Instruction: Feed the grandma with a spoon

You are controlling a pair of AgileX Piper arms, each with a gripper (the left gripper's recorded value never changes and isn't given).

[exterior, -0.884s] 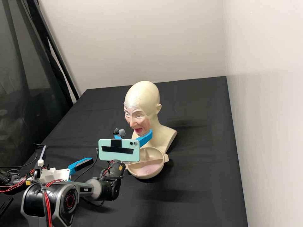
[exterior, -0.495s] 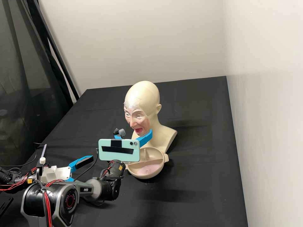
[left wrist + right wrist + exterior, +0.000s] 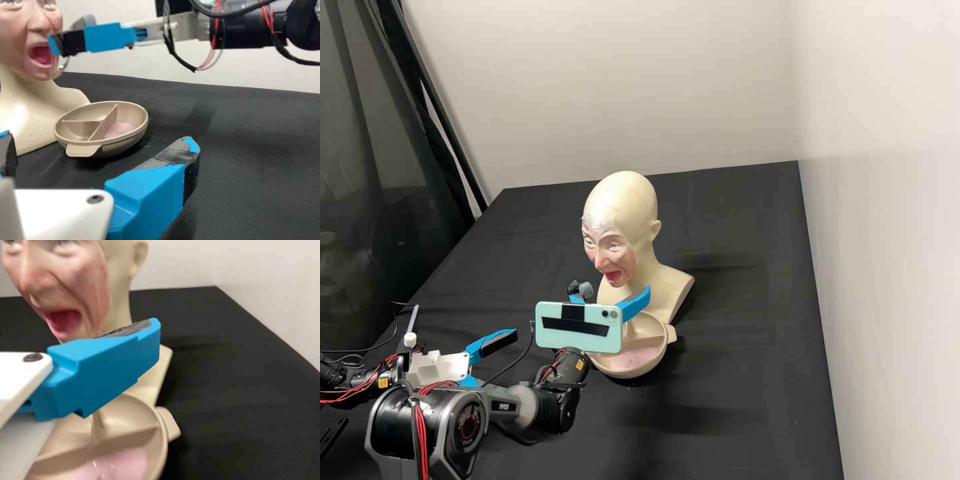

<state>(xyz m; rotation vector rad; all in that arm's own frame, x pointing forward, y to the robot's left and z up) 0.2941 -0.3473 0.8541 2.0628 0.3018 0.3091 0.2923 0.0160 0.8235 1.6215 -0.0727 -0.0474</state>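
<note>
Right arm [image 3: 520, 405] stretched forward, wrist level, right gripper [image 3: 611, 297] held up high. Left gripper [image 3: 100, 150] sits low, behind and left of the right's jaws; own jaws spread wide, wrist level.

Far edge: open bench [image 3: 733, 220] runs behind the mannequin head [image 3: 620, 220] to the far wall [image 3: 620, 87].
Right edge: a wide open strip lies between the head and the side wall [image 3: 887, 267].
Mouth: the right claw [image 3: 608, 298] hangs close before it, over the divided bowl [image 3: 657, 337] at the bust's foot.
Near-left corner: the left claw [image 3: 483, 360] and cables [image 3: 347, 390] crowd it.
</note>
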